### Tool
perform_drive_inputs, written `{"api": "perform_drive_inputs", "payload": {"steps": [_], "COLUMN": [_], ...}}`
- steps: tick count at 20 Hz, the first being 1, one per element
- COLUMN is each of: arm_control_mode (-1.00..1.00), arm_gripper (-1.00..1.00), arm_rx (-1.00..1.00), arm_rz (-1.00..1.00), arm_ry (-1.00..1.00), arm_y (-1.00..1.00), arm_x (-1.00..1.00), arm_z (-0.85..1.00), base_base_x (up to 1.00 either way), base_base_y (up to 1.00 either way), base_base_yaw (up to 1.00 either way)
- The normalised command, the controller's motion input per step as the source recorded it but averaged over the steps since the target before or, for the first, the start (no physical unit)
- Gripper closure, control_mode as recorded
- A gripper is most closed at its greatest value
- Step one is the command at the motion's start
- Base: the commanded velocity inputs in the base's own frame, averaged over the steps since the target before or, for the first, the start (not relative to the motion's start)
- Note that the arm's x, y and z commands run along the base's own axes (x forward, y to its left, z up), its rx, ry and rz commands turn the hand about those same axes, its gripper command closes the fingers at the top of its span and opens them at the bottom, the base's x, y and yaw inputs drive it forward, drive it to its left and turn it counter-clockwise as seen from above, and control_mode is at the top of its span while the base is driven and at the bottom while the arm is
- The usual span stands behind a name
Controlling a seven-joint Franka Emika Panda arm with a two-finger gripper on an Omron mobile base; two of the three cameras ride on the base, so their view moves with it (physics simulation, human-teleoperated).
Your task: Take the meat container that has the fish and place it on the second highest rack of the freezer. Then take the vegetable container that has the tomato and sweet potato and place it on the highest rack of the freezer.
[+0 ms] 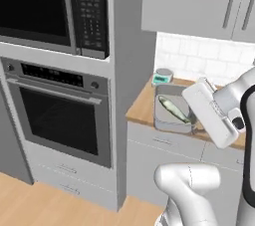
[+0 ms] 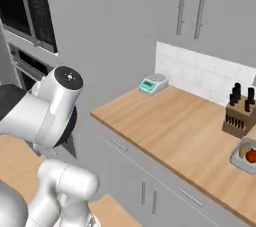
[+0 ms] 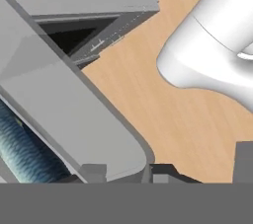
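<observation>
Over the wooden counter [image 1: 142, 105] in the left base view, the meat container [image 1: 172, 113], a grey tray with the fish [image 1: 174, 109] lying along it, sits at the end of the arm, apparently raised off the worktop by the hand. A small kitchen scale [image 1: 162, 76] stands just behind it by the tiled wall, and the microwave [image 1: 55, 8] and wall oven [image 1: 60, 110] fill the tall column to the left. No freezer is visible, so the first placement is judged not yet done.

From the right base view, the vegetable container [image 2: 245, 157] rests at the far right of the counter, holding the tomato [image 2: 251, 155] with the sweet potato [image 2: 244, 150] beside it; a knife block [image 2: 237, 113] stands near it. This tray looks untouched, so the whole second half of the task remains.

Along the hand view, the gripper [image 3: 128, 173] shows its dark tips at the container's rim, seemingly clamped on it, though the contact itself is hard to make out. The fish's blue-green scaled flank lies at lower left, with bare wood floor [image 3: 163, 109] below. The oven column and cabinet fronts stand close and would need clearance as the base turns away
</observation>
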Motion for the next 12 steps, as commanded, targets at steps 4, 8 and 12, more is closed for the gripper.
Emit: {"api": "perform_drive_inputs", "payload": {"steps": [4,8,12], "arm_control_mode": [1.0,1.0,1.0], "arm_gripper": [1.0,1.0,1.0], "arm_rx": [0.0,0.0,0.0], "arm_rz": [0.0,0.0,0.0], "arm_ry": [0.0,0.0,0.0], "arm_y": [0.0,0.0,0.0], "arm_x": [0.0,0.0,0.0], "arm_z": [0.0,0.0,0.0], "base_base_x": [-0.37,-0.09,0.36], "base_base_y": [0.33,0.42,0.59], "base_base_yaw": [0.57,0.48,0.21]}}
